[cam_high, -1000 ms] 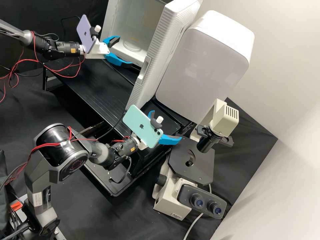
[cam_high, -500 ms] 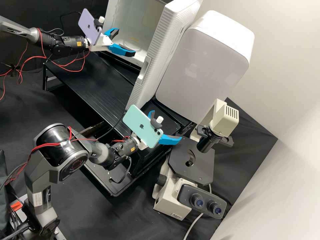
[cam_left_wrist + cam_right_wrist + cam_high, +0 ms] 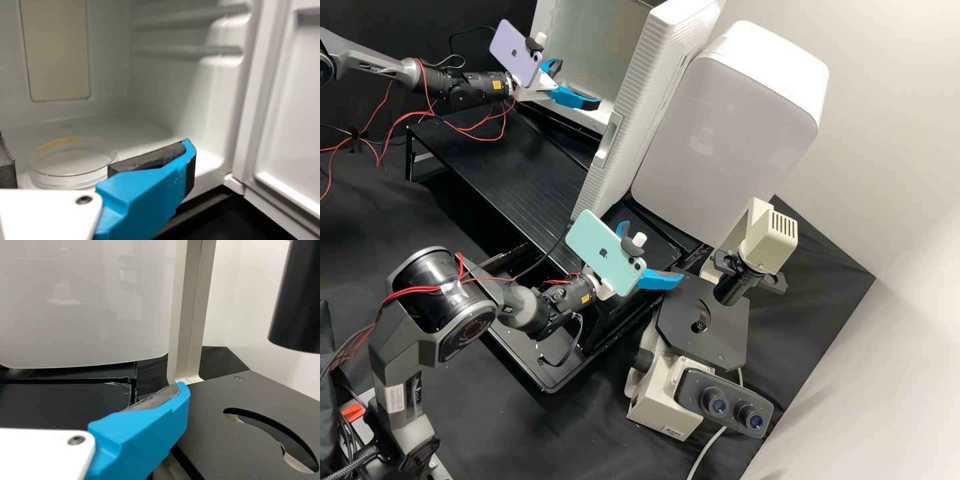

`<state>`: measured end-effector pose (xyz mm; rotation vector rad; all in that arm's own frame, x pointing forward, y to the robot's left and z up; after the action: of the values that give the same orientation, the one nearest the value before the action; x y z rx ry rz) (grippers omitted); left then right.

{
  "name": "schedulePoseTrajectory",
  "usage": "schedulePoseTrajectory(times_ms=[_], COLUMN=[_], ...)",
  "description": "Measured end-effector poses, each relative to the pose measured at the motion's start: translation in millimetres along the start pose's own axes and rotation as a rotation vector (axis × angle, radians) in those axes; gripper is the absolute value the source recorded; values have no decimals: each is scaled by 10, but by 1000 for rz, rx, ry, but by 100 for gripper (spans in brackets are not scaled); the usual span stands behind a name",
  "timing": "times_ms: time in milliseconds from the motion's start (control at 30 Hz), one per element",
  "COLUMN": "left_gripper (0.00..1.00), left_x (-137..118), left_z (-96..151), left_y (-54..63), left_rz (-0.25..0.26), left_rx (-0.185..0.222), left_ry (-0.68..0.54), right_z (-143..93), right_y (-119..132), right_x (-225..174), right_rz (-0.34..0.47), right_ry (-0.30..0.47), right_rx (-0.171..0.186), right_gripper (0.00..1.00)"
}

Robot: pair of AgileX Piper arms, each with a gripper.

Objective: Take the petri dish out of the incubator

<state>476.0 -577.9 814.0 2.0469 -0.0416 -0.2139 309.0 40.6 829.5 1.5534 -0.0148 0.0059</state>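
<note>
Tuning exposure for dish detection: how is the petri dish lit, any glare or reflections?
Left wrist view: the petri dish sits evenly lit on the pale incubator floor, low contrast, no glare. Right wrist view: the glossy white cabinet mirrors faint shapes.

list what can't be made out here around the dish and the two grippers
- Left wrist view: the blue finger covers the near side of the petri dish; whether its pad touches the dish is unclear.
- Left wrist view: the left gripper's other finger is mostly cut off by the frame edge.
- Right wrist view: the right gripper's second finger lies past the edge.
</note>
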Motion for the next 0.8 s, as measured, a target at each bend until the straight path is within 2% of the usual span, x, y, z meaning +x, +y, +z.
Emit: schedulePoseTrajectory(times_ms=[67, 467, 567, 733, 800], left_gripper=[100, 100, 100, 100, 100], left_x=[37, 181, 187, 198, 209], left_z=[-23, -107, -107, -129, -144], left_y=[-12, -119, -92, -89, -110], left_rz=[-7, -47, -40, -34, -37], left_rx=[-21, -86, -110, -123, -113], left_ry=[12, 51, 59, 83, 94], right_z=[0, 0, 0, 0, 0], right_y=[0, 0, 0, 0, 0], right_x=[0, 0, 0, 0, 0], right_rz=[0, 0, 0, 0, 0], right_ry=[0, 0, 0, 0, 0], right_rx=[0, 0, 0, 0, 0], right_gripper=[100, 100, 100, 100, 100])
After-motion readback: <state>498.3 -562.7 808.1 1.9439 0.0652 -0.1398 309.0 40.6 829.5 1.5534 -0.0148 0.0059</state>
